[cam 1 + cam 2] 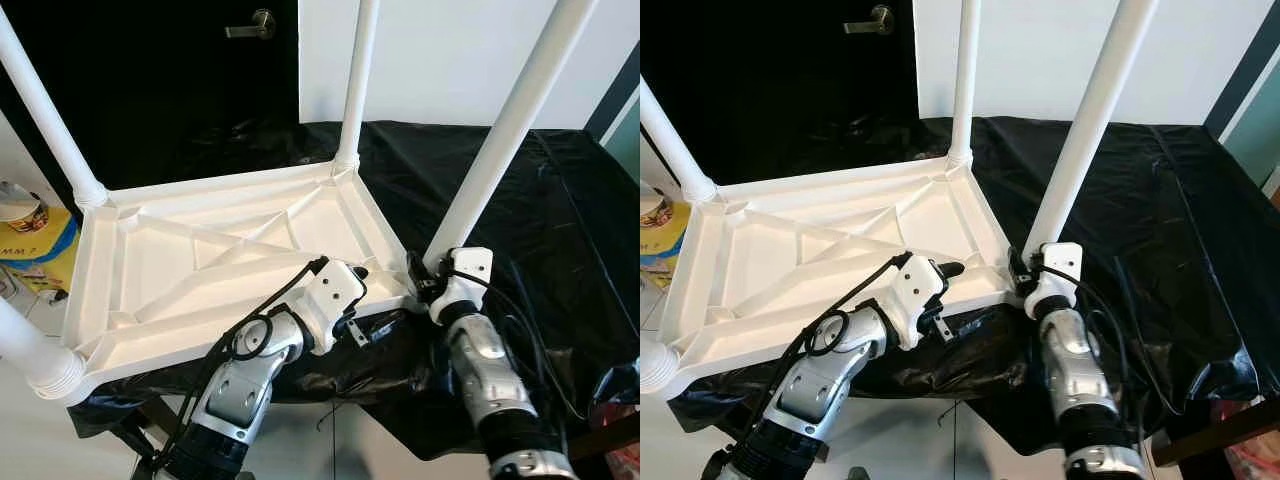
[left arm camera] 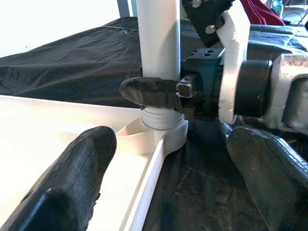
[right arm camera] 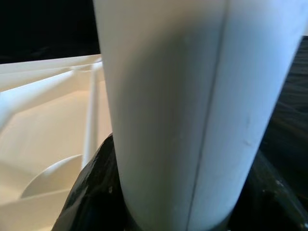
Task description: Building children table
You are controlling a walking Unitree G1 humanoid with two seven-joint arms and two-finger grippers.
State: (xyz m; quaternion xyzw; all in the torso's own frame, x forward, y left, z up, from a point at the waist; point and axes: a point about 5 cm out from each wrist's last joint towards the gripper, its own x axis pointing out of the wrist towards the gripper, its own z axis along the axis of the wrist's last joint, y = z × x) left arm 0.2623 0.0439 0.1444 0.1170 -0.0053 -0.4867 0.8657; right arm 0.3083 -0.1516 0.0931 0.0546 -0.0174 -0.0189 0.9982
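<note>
The white plastic children's table lies upside down, its ribbed tabletop [image 1: 200, 270] resting on a black cloth. Its near-right leg [image 1: 510, 130] stands up from the corner socket [image 2: 161, 126]. My right gripper [image 1: 425, 275] is shut on that leg's base; the leg [image 3: 183, 96] runs between its black fingers [image 3: 91, 192], and one finger [image 2: 154, 91] wraps the leg just above the threaded collar. My left gripper [image 1: 372, 300] is open at the tabletop's near-right edge, a short way from the socket. Its fingers [image 2: 72, 178] stand wide apart, one over the tabletop's underside, the other over the cloth.
Three more legs stand in the other corners: far left [image 1: 45, 110], far middle [image 1: 355, 80] and near left [image 1: 25, 345]. The black cloth [image 1: 560, 200] covers the surface to the right. A yellow-blue box with a can [image 1: 30, 235] sits at left; a dark door [image 1: 255, 22] stands behind.
</note>
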